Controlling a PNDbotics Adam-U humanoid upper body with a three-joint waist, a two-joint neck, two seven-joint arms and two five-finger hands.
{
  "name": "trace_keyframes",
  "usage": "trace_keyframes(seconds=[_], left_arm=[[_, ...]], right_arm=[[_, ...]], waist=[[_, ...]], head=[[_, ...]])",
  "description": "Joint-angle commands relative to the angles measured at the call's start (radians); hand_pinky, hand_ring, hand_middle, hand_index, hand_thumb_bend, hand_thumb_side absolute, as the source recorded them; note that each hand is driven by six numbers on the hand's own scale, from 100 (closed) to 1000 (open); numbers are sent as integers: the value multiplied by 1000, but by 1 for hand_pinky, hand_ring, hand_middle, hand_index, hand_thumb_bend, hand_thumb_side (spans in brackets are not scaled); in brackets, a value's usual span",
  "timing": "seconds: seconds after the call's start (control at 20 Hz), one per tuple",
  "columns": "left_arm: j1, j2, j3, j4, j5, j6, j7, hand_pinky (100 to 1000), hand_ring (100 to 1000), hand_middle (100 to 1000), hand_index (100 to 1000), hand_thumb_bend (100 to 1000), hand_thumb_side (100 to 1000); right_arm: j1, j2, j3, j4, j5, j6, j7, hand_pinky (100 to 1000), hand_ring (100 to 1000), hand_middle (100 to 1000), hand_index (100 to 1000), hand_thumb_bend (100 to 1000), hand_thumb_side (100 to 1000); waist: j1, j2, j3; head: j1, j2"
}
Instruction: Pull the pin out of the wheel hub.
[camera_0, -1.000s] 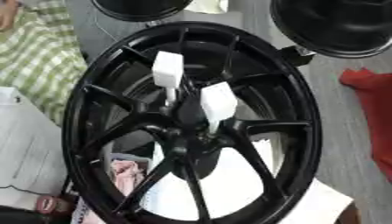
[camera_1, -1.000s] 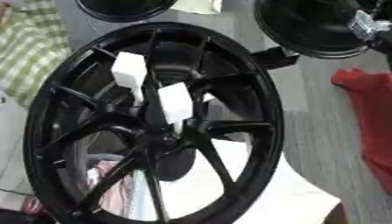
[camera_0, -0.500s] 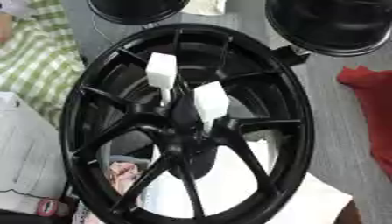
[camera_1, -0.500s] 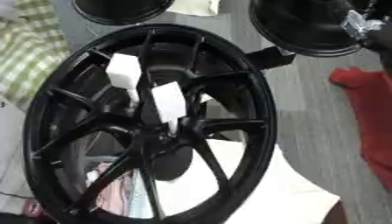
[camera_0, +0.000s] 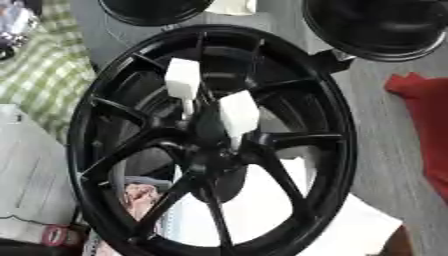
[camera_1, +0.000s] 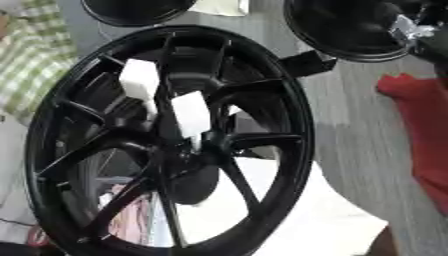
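Black wheel hub (camera_0: 210, 145); white pins (camera_0: 238, 112) (two) inserted

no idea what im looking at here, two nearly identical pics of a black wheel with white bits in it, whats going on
Both pictures come from one moment: they are the two eyes of a camera in a humanoid robot's head, looking down at its work. The big black thing is a spoked wheel. Two white blocks stick out near its hub; they seem to top the pins the robot should pull out. A robot hand shows at the edge of the right eye's view, but nothing is held. Around the wheel lie a green checked cloth, something red and two round black objects at the far side.
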Motion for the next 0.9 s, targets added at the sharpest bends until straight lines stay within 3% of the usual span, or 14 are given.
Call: trace_keyframes(seconds=[0.05,0.2,0.35,0.85,0.9], left_arm=[[-37,114,-57,21,-27,-40,-49,729,717,684,805,100,642],[-59,169,-100,27,-2,-80,-96,729,721,684,802,100,657],[-96,176,-147,49,8,-98,-152,730,725,689,804,100,674],[-293,67,-305,167,55,-32,-331,757,771,747,852,100,759],[-317,50,-305,177,62,-19,-398,762,780,756,859,100,758]], right_arm=[[-17,-37,0,-6,6,-1,8,868,705,639,701,468,159],[-22,-35,4,-5,8,1,11,868,705,639,701,467,159],[-24,-37,7,-5,9,1,14,868,705,639,701,467,159],[-20,-39,12,1,10,4,19,867,705,640,700,463,160],[-19,-38,12,1,10,4,19,867,705,640,700,463,160]], waist=[[4,-28,-4],[4,-29,-9],[5,-31,-12],[12,-38,-11],[12,-39,-10]], head=[[12,-23],[16,-27],[15,-26],[8,-13],[6,-10]])
